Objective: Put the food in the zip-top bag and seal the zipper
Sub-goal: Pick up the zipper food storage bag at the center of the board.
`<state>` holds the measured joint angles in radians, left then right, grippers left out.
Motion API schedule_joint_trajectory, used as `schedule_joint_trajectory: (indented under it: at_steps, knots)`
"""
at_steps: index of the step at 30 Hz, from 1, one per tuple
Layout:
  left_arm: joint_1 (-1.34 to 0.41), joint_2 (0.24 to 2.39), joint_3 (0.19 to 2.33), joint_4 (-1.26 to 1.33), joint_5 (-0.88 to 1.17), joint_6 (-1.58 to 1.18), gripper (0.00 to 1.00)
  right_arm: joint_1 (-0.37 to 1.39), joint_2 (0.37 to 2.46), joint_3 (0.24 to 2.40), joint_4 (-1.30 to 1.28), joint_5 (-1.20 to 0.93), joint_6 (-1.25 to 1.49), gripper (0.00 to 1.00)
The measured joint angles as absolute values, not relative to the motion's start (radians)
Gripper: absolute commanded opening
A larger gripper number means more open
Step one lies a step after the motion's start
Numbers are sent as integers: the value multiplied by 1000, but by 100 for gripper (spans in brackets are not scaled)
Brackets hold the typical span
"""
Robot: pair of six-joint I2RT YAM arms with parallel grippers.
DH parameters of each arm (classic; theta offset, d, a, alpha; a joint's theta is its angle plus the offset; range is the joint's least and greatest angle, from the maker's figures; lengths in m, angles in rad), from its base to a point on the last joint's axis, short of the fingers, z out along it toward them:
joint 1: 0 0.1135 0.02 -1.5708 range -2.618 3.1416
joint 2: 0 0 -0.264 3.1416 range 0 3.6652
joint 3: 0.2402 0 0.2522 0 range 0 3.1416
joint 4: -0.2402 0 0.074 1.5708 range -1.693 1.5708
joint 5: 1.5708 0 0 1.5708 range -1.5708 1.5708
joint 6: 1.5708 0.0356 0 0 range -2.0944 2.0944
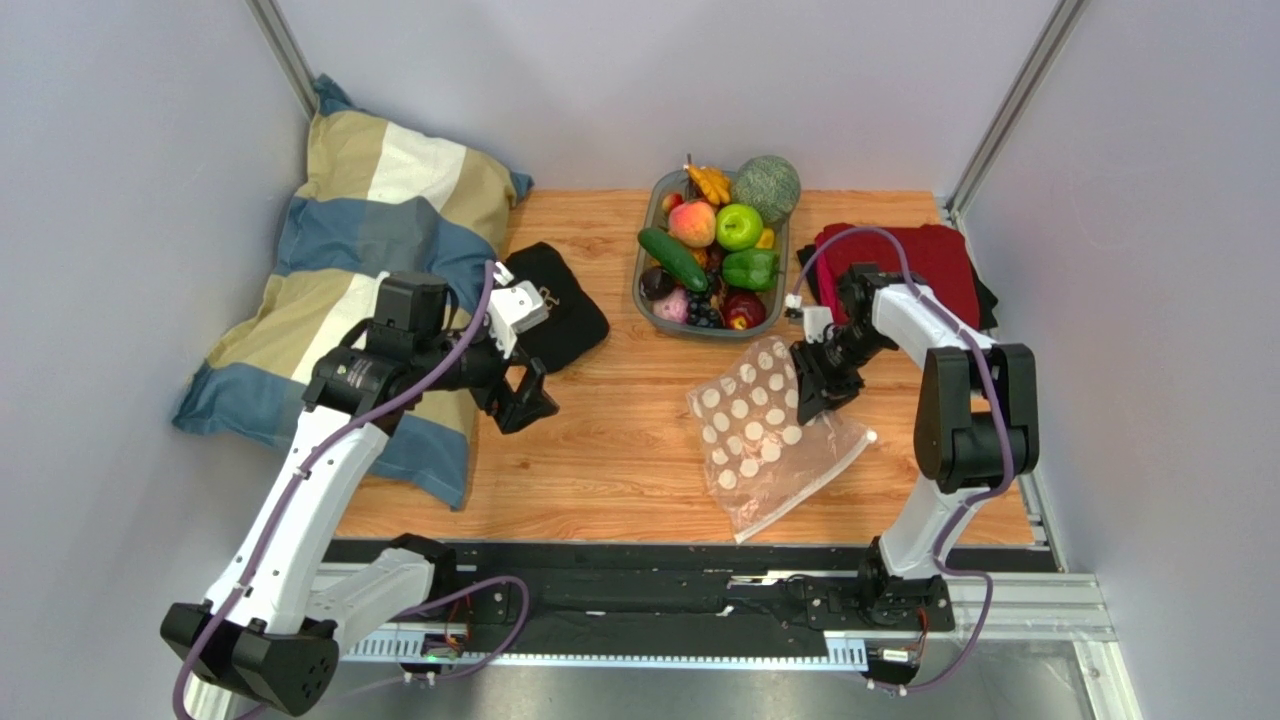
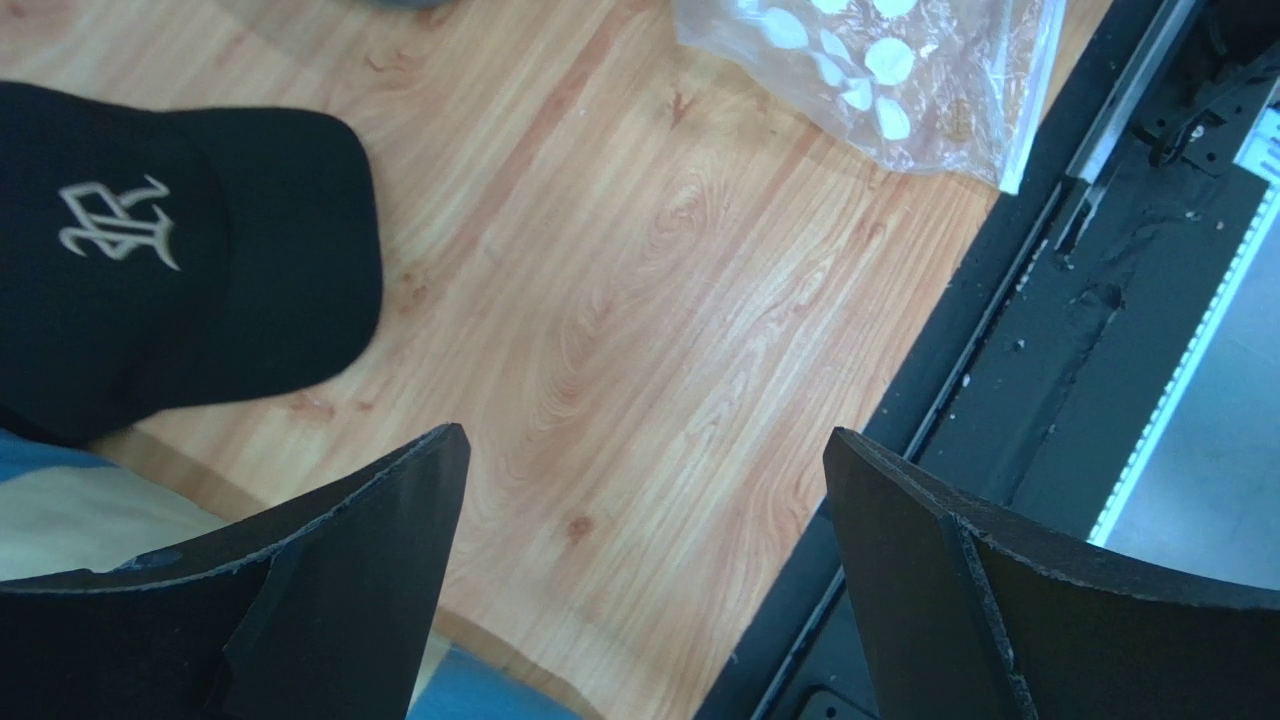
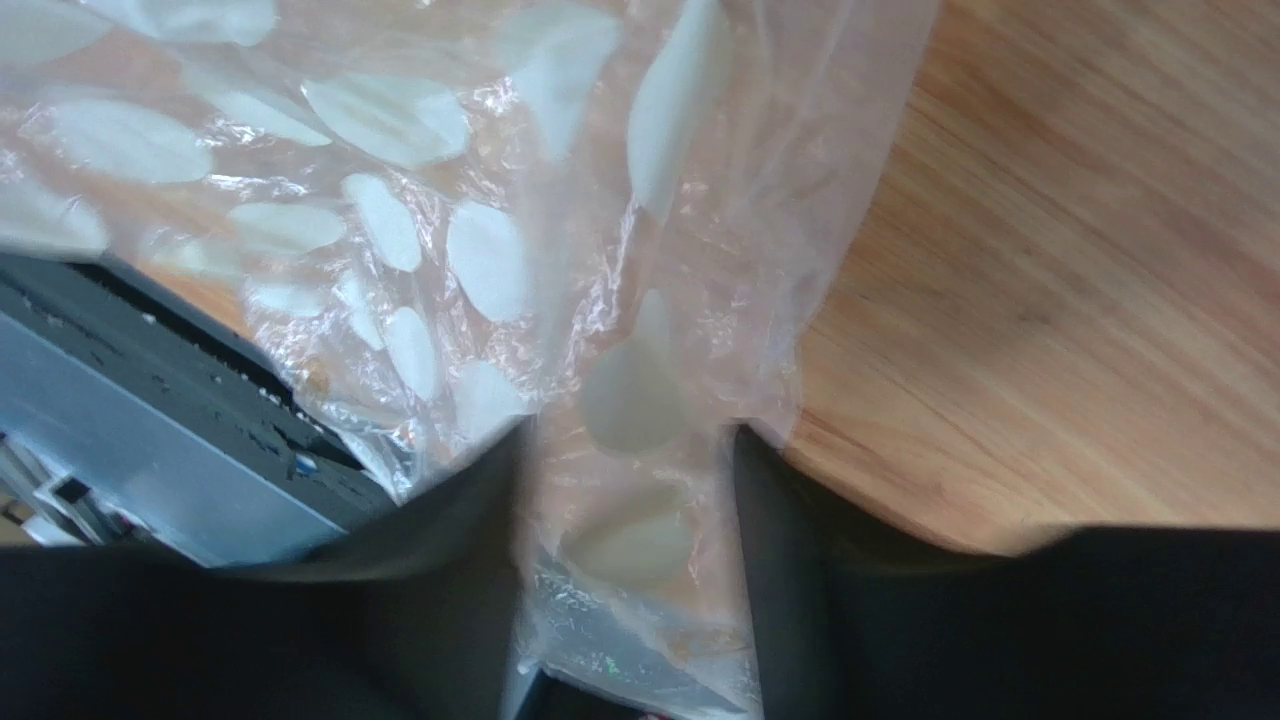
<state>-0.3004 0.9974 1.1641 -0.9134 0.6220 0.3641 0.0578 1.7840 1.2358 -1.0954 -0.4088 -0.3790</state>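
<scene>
Top external view: the clear floppy zip-top bag printed with white dots [image 1: 769, 432] lies on the light wooden surface [image 1: 616, 450], right of the frame's centre and below the grey plastic tray [image 1: 642, 300]. Its far corner rises toward the right gripper [image 1: 821, 393], which comes down on the bag's upper right edge. The tray sits at the upper middle of the frame and holds the food, among it a green apple [image 1: 738, 225], a peach [image 1: 691, 222], a dark green cucumber [image 1: 672, 258] and a green pepper [image 1: 751, 267].

Seen from the right wrist, the dotted film [image 3: 451, 255] runs down between the two dark fingers [image 3: 451, 600]. The jaws stand partly apart with crumpled plastic in the gap. They are blurred, and whether the pads touch the film cannot be told.

At the left of the overhead frame, the left gripper [image 1: 526, 402] hangs over bare wood, well apart from the bag. The left wrist camera shows its jaws spread wide with nothing between them but wood grain. In that view a black cap with a grey stitched emblem [image 2: 166, 255] fills the upper left, and the bag's corner sits at the top right, where the zipper [image 2: 1034, 83] shows as a whitish strip along its edge. Whether it is pressed shut cannot be told.

A striped pillow in blue, cream and tan [image 1: 361, 285] lies along the left edge of the surface, and a dark red folded cloth [image 1: 932, 255] lies at the upper right.
</scene>
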Motion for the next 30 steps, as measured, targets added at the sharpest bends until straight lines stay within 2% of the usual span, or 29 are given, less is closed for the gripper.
schedule_joint_trajectory:
  at_steps: [1, 8, 14, 20, 24, 30]
  knots:
    - [-300, 997, 1150, -907, 624, 345, 97, 58, 1782, 1236, -1098, -430, -380, 0]
    - [-301, 950, 1058, -782, 643, 119, 99, 18, 1711, 1254, -1144, -649, -286, 0]
    - [-301, 894, 1041, -576, 649, -163, 97, -175, 1545, 1259, -1034, -956, -7, 0]
    - [-323, 984, 1052, -412, 613, -356, 92, -290, 1357, 1030, -625, -1111, 540, 0]
    - [-399, 1110, 1124, -346, 563, -406, 86, -329, 1247, 794, -245, -1106, 1008, 0]
    - [-519, 1315, 1268, -235, 515, -468, 76, -331, 1168, 694, 76, -1072, 1462, 0]
